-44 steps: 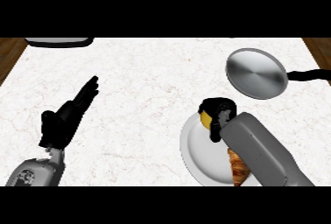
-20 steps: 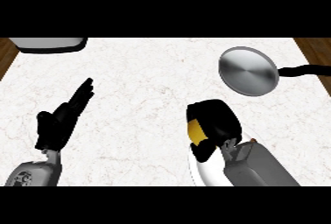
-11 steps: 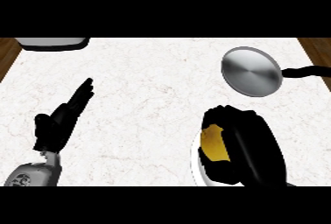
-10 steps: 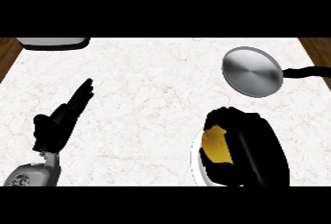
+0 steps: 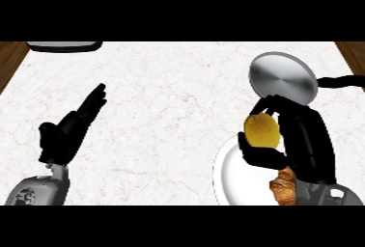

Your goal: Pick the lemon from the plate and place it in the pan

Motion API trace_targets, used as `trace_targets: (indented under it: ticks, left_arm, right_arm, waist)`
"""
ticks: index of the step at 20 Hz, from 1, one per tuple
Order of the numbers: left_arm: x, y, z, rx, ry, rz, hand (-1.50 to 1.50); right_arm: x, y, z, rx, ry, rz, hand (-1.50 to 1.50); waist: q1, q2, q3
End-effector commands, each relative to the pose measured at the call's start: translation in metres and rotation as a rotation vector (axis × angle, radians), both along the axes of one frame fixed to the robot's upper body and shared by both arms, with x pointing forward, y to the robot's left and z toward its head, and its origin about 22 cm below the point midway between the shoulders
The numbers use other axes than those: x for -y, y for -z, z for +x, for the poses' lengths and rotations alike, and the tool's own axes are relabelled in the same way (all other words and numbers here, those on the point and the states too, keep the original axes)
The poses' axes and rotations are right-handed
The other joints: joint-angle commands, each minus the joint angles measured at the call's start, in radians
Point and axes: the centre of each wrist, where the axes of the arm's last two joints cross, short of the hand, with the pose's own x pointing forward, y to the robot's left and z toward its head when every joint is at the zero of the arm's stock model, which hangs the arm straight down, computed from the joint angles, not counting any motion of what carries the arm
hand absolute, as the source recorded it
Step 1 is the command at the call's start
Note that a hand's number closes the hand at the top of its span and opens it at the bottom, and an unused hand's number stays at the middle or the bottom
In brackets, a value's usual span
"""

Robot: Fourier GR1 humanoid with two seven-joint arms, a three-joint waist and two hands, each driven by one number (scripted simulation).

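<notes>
My right hand [image 5: 303, 140] has its fingers and thumb curled round the yellow lemon [image 5: 261, 130], holding it above the far edge of the white plate [image 5: 239, 176] at the lower right. A croissant [image 5: 285, 185] lies on the plate beside my wrist. The grey round pan [image 5: 282, 77] with its black handle [image 5: 341, 82] sits at the upper right, just beyond the lemon. At the left, my left hand [image 5: 68, 132] rests open with straight fingers pointing up and away.
A grey object [image 5: 64, 46] pokes in at the counter's far left edge. Brown wood shows past the white marble counter [image 5: 164, 106] at both upper corners.
My right hand, which was down over the plate, has lifted the lemon and carried it toward the pan. The left hand has stayed still.
</notes>
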Motion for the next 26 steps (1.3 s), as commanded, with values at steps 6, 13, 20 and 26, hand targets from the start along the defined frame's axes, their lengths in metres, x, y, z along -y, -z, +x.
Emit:
trace_targets:
  ticks: [6,13,20,26]
  left_arm:
    - [-0.011,0.0,0.004,0.004,0.016,0.013,0.0]
    - [0.007,-0.008,0.014,0.001,0.02,0.009,0.0]
    - [0.004,-0.005,0.008,0.031,0.031,0.005,0.0]
    - [0.035,-0.007,0.004,0.016,0.04,0.013,0.0]
  right_arm:
    - [0.061,0.032,0.086,0.04,0.092,-0.019,1.5]
    - [0.116,0.059,0.136,0.082,0.173,-0.041,1.5]
    - [0.15,0.084,0.156,0.095,0.175,-0.037,1.5]
    - [0.155,0.058,0.182,0.085,0.18,-0.035,1.5]
  waist:
    - [0.015,0.004,0.0]
    - [0.022,0.008,0.001]
    - [0.028,0.01,0.001]
    - [0.042,0.014,0.002]
